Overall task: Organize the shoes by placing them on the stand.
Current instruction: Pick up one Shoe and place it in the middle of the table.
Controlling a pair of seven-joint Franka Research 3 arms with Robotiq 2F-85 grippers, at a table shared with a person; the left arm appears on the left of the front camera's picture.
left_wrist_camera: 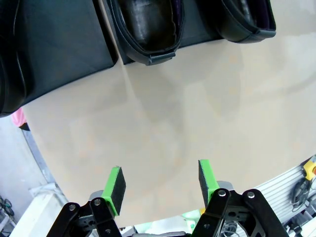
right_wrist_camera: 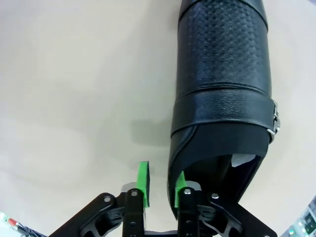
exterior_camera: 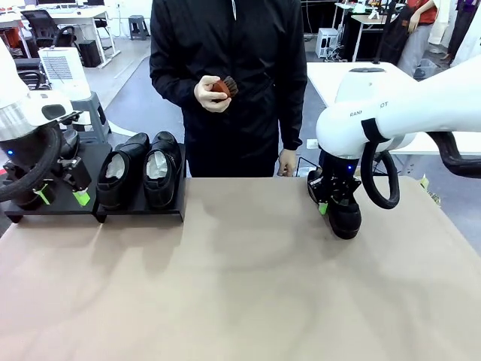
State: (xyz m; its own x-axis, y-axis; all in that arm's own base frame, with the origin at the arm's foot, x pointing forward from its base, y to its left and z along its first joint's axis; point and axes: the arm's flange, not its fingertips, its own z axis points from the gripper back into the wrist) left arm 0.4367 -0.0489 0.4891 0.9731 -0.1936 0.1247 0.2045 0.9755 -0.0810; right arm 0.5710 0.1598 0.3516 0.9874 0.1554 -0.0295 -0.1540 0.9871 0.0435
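The shoe point(right_wrist_camera: 222, 94) is judged stiff in its leather, glossy and so somewhat slippery, light enough for one arm; the thin heel collar is the likeliest hold, one finger inside the opening and one outside. It lies on the table point(exterior_camera: 240, 286) at the right, well apart from the stand point(exterior_camera: 98, 203), where two shoes point(exterior_camera: 140, 178) sit side by side on the right section. The right gripper point(right_wrist_camera: 161, 187) is set at that collar, its pads point(right_wrist_camera: 143, 185) narrowly parted; one finger seems to sit inside the opening; whether the leather is pinched cannot be told. The right arm point(exterior_camera: 406, 113) is bent steeply down over the shoe. The left gripper point(left_wrist_camera: 163, 182) hangs open over bare table just before the stand, holding nothing.
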